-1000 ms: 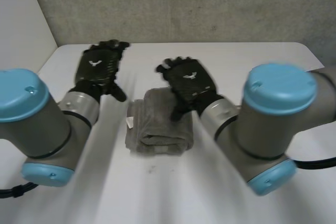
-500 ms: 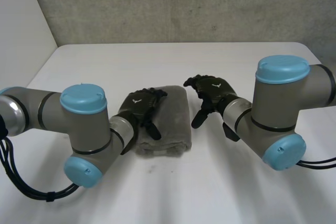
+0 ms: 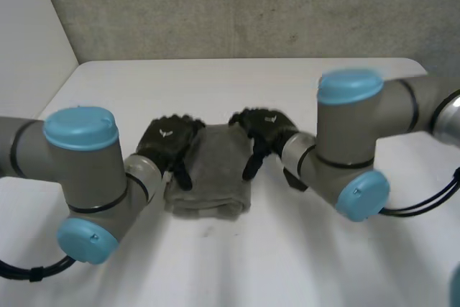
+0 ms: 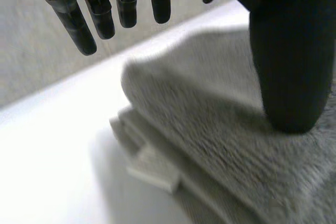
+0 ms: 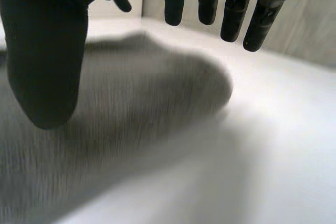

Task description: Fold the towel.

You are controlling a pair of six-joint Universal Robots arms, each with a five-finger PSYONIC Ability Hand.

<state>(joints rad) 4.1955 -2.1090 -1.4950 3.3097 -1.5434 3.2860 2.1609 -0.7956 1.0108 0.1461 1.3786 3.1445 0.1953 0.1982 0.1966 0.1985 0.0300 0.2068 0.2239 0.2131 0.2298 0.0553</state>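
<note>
A grey towel lies folded into a thick stack in the middle of the white table. My left hand hovers over the towel's left edge, open, with straight fingers and the thumb resting on the top layer. My right hand is over the towel's right edge, open as well. Its thumb hangs over the towel and its fingers point past the far corner. A white label sticks out between the lower layers.
A grey wall stands behind the table. The table's left edge meets a pale side panel. Both arms reach in low from the sides, elbows near the front.
Both hands have drawn in toward the towel: the left moved from the far left onto its left edge, the right shifted down to its right edge. The towel stays folded.
</note>
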